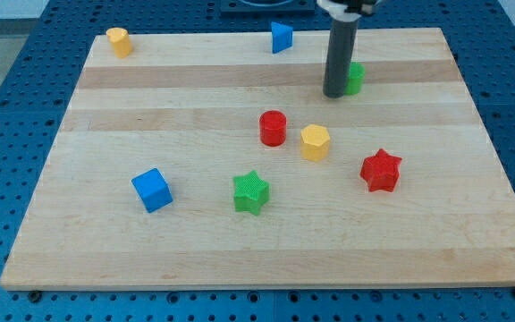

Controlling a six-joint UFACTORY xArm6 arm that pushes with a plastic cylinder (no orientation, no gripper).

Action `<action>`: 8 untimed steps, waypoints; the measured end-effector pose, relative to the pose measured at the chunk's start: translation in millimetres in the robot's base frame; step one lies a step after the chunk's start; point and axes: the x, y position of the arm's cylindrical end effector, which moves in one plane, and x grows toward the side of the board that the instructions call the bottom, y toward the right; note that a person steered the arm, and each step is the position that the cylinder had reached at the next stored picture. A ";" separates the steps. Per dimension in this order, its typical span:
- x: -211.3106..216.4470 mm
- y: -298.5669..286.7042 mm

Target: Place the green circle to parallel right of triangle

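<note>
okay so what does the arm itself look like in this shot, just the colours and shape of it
Only the end of the arm shows. It is a straight, dark grey cylindrical rod with a smooth, matte surface, ending in my tip. At the view's top the rod meets a white collar with a black part above it, cut off by the frame. No cables or markings are visible.

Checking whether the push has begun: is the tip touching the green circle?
Cannot tell. In the camera view my tip overlaps the left edge of the green circle, hiding any gap or contact.
</note>
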 end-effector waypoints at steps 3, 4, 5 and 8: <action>-43.8 50.7; -14.0 50.7; -1.2 57.0; -31.9 79.1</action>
